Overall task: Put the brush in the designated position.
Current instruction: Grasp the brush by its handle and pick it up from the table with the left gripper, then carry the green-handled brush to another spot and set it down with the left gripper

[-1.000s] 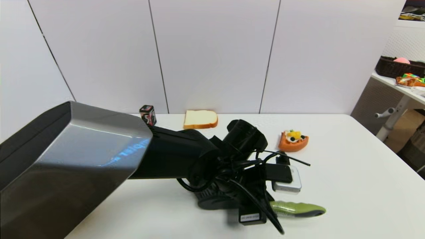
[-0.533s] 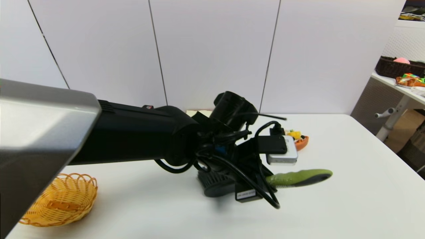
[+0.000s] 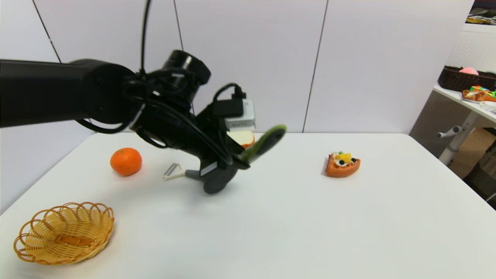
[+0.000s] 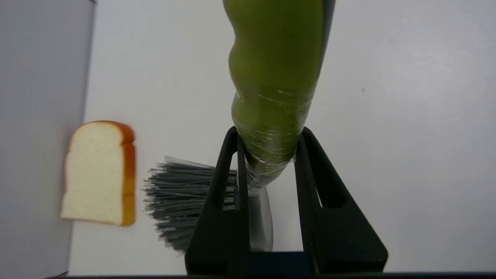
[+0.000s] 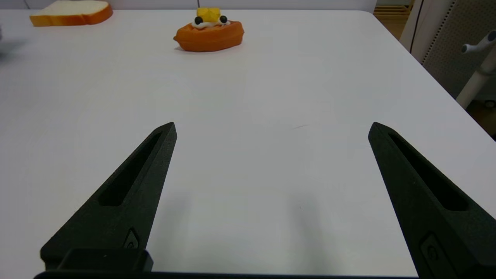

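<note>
Above the far left-centre of the bench (image 3: 348, 232), we find the left hand (image 3: 236, 162) clenched on the brush (image 3: 263, 141), gripping the handle where it narrows toward the head. The brush is clear of the surface, tilted, head down and handle rising toward the right. We judge the pickup done; transport and placement remain. No marked position shows, so we cannot tell the destination, though a basket (image 3: 64, 232) sits at the near left corner.

The handle is smooth olive-green, contoured, glossy as if wrapped in film; the head is black and oval, with dense, stiff grey bristles. The basket is open wicker with a scalloped rim. Near the brush lie a peeler (image 3: 174, 172), an orange (image 3: 126, 161), a bread slice (image 4: 99, 172) and a tart (image 3: 343, 164).

The right hand (image 5: 271, 131) rests low over bare bench, released, fingers wide apart.
</note>
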`<act>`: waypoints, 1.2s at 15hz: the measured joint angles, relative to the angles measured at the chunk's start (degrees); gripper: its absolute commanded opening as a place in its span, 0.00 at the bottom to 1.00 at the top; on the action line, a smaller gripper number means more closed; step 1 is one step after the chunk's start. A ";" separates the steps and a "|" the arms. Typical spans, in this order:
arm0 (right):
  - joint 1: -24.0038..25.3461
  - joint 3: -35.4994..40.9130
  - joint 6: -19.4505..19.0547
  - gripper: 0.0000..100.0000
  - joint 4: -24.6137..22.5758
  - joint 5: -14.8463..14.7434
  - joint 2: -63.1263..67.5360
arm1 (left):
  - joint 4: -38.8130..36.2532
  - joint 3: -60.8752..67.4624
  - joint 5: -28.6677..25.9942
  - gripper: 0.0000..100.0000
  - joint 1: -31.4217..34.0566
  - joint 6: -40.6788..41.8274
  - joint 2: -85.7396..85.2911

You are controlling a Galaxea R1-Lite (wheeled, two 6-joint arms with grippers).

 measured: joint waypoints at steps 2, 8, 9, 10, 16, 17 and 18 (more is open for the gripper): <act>0.00 0.00 0.02 1.00 0.01 -0.04 0.00 | 0.12 -4.19 -0.05 0.00 4.77 -0.28 -2.52; 0.00 0.00 0.00 1.00 0.01 -0.04 0.00 | 3.32 -7.97 -0.28 0.00 17.86 -1.27 -8.31; 0.00 0.00 0.00 1.00 0.01 -0.01 0.00 | 4.47 -8.00 -0.38 0.00 19.74 -1.29 -9.06; 0.00 0.00 0.00 1.00 0.01 -0.01 0.00 | 5.60 -7.97 -0.50 0.00 21.77 -1.16 -9.80; 0.00 0.00 0.02 1.00 0.01 0.00 0.00 | 17.68 -7.39 -0.46 0.00 31.62 7.30 -12.01; 0.00 0.00 0.00 1.00 0.01 0.00 0.00 | 19.64 -7.39 -0.38 0.00 33.17 9.87 -11.93; 0.00 0.00 0.00 1.00 0.01 0.00 0.00 | 21.13 -7.41 -0.28 0.00 34.61 12.54 -11.72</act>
